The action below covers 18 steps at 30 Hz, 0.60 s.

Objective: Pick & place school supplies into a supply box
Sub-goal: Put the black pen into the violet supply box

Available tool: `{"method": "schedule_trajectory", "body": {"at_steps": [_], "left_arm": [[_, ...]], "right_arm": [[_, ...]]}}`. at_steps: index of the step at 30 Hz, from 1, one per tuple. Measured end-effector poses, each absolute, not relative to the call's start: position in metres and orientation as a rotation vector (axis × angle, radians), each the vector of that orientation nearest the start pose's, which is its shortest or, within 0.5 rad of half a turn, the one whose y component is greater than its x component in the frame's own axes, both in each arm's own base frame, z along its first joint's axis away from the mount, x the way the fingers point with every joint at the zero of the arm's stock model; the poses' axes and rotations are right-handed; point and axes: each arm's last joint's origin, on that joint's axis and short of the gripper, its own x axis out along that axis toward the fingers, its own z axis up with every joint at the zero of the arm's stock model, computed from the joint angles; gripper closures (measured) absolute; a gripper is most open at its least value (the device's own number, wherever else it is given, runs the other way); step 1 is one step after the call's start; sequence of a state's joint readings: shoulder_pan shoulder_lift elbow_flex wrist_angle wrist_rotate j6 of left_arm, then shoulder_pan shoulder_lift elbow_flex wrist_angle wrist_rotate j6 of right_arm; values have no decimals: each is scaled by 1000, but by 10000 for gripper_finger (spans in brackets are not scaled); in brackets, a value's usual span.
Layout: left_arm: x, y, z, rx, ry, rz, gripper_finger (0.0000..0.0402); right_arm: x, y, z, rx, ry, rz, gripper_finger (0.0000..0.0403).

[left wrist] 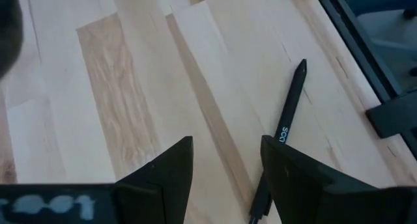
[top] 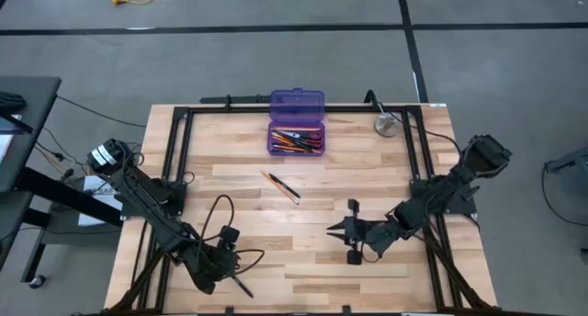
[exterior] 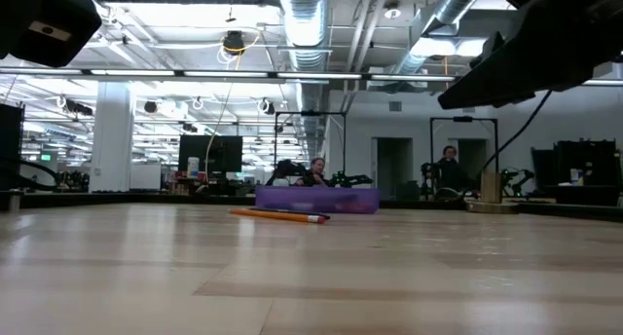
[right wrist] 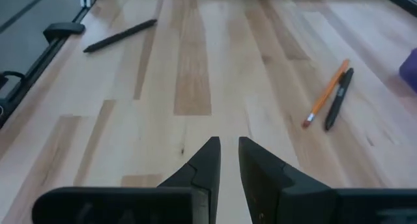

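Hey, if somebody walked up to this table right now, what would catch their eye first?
Probably the open purple supply box at the table's far edge, with pens and pencils already inside. Next, an orange pencil and black pen lying side by side mid-table. One more black pen lies by the left gripper at the near left edge.

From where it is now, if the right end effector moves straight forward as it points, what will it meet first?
Probably nothing: the right end effector points across bare table. The black pen and the pencil lie off to opposite sides.
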<state>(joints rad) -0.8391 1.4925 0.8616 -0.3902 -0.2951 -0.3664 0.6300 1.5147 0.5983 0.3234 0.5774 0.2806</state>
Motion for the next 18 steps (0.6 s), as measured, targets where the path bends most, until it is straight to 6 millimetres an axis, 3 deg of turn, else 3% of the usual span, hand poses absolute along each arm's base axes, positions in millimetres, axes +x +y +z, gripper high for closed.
{"method": "schedule_trajectory", "body": {"at_steps": [9,18], "left_arm": [[192,-207,189,203,941,-331,227],[185,-222,186,176,919,-360,201]], "right_arm": [[240,156,146,-40,479,-5,351],[241,157,145,-12,483,4,351]]}}
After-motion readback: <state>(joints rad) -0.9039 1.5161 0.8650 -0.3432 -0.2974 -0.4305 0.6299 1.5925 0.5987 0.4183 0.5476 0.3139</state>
